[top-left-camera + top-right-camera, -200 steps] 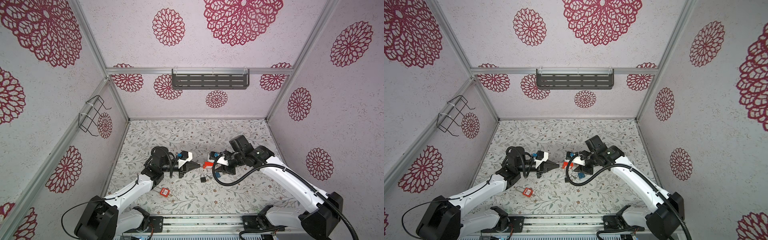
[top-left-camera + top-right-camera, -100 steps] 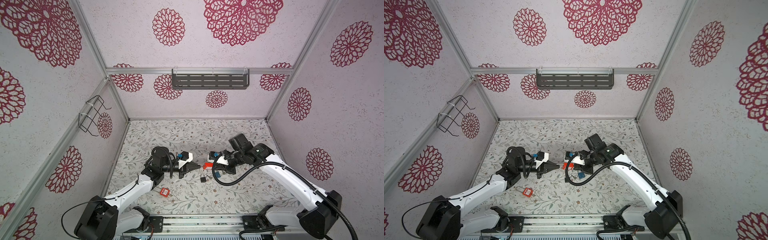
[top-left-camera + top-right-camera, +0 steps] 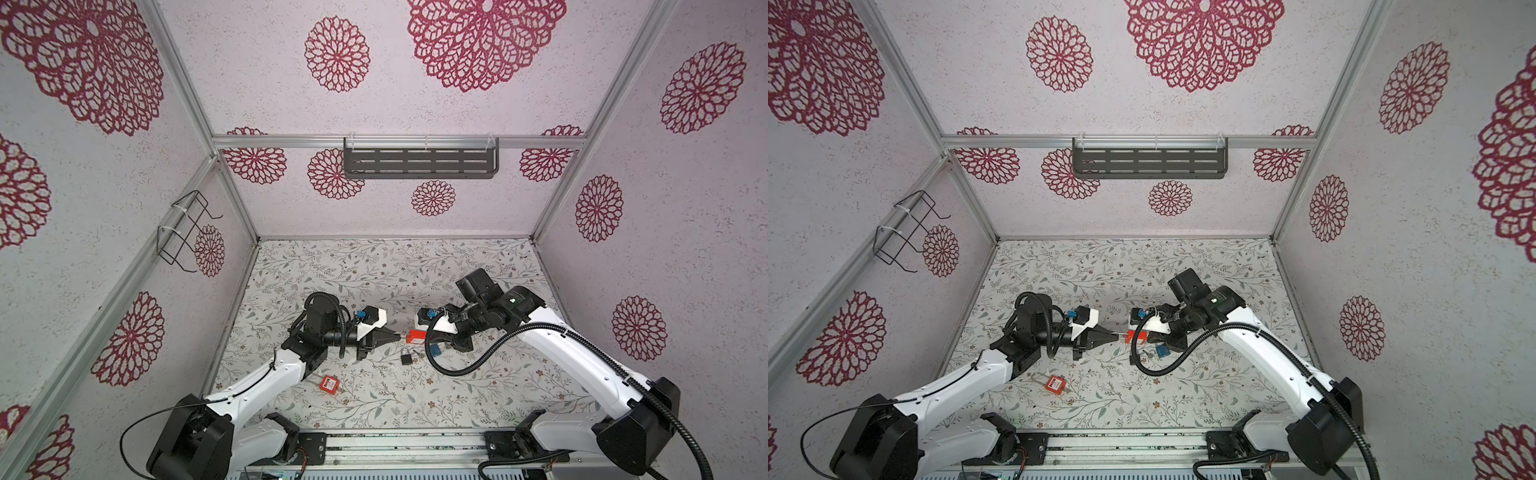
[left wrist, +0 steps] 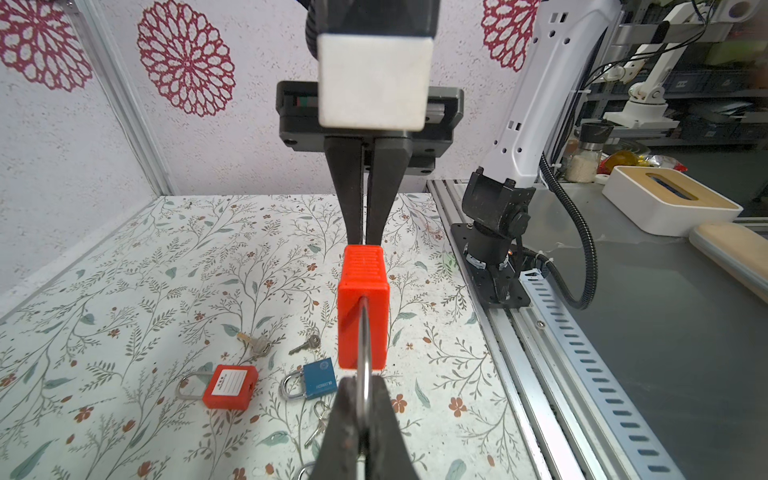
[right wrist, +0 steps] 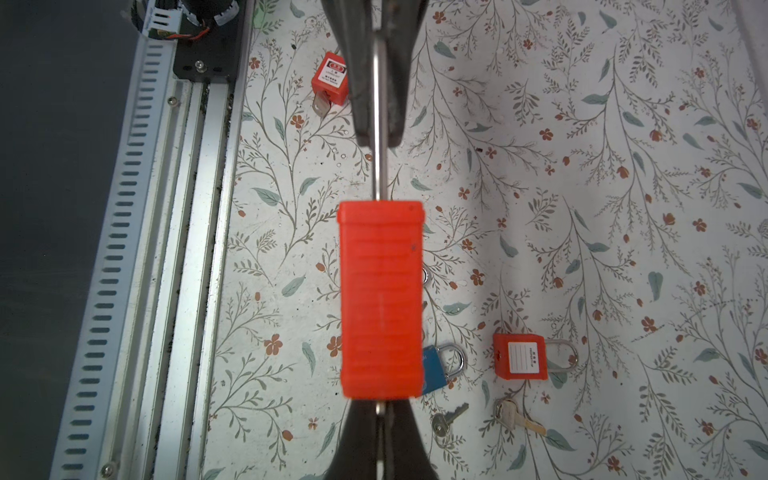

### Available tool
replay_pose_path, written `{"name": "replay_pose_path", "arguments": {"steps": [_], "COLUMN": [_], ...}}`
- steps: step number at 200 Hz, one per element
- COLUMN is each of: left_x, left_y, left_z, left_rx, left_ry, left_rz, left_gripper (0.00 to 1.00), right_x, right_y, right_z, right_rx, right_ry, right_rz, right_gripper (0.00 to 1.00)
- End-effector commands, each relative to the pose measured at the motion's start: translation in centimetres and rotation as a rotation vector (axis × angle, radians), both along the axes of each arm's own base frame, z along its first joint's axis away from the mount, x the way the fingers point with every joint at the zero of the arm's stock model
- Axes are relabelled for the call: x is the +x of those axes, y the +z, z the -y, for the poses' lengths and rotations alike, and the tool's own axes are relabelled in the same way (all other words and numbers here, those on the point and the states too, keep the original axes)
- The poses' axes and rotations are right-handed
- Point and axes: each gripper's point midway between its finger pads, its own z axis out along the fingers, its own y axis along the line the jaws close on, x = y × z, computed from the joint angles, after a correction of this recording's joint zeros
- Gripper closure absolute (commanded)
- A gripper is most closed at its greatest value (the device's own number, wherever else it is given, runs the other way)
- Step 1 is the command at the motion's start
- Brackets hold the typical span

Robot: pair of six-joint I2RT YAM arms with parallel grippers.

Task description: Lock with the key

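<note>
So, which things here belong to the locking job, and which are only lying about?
In the job: orange padlock, held by its shackle in the left pincer; key, barely visible, in the right pincer.
Lying about: blue padlock, red padlock beside it, second red padlock near the rail, loose keys.

Robot lab test cell, not a home. The booth is an aluminium frame (image 3: 399, 142) with flower-print wall panels (image 3: 266, 75) and a leaf-print sheet (image 3: 374, 266) as the tabletop. A grey shelf (image 3: 419, 162) and a wire rack (image 3: 183, 232) are tied onto the frame. A robot arm base (image 4: 494, 232) is bolted to a slotted metal rail (image 4: 582, 353). The left wrist view shows outside the booth: grey bench (image 4: 665, 332), white box with wooden lid (image 4: 665, 203), jar (image 4: 590, 145), white robot arm (image 4: 648, 91), blurry storage racks (image 4: 706, 79).
</note>
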Motion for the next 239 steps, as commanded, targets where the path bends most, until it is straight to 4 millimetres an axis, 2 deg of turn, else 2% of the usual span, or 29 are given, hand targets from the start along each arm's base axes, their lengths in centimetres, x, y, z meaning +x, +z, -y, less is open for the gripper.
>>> {"name": "replay_pose_path", "arguments": {"steps": [1, 80, 115, 140, 171, 188, 213, 239], "left_x": [-0.3, -0.1, 0.1, 0.7, 0.6, 1.0, 2.1, 4.0], "left_y": [1.4, 1.5, 1.6, 1.8, 0.6, -0.2, -1.6, -3.2], "left_z": [-0.3, -2.4, -3.1, -3.5, -3.9, -4.1, -4.2, -3.9], "left_rx": [-0.017, -0.020, -0.001, 0.033, 0.203, 0.297, 0.442, 0.577], "left_ry": [-0.012, 0.037, 0.042, 0.039, -0.045, -0.084, -0.130, -0.144], "left_rz": [0.046, 0.046, 0.037, -0.003, -0.121, -0.189, -0.258, -0.308], "left_gripper": [1.00, 1.00, 1.00, 1.00, 1.00, 1.00, 1.00, 1.00], "right_x": [-0.7, -1.0, -0.1, 1.1, 2.3, 2.4, 2.2, 2.4], "right_y": [0.0, -1.3, -2.3, -2.8, -2.0, -2.5, -3.3, -3.2], "right_z": [0.5, 1.5, 2.8, 3.4, 2.8, 2.8, 3.2, 3.5], "right_rx": [-0.007, -0.040, -0.102, -0.111, -0.022, 0.006, 0.024, 0.063], "right_ry": [0.026, 0.017, -0.038, -0.140, -0.258, -0.306, -0.359, -0.428], "right_rz": [-0.009, -0.010, 0.012, 0.040, 0.048, 0.042, 0.032, 0.036], "right_gripper": [1.00, 1.00, 1.00, 1.00, 1.00, 1.00, 1.00, 1.00]}}
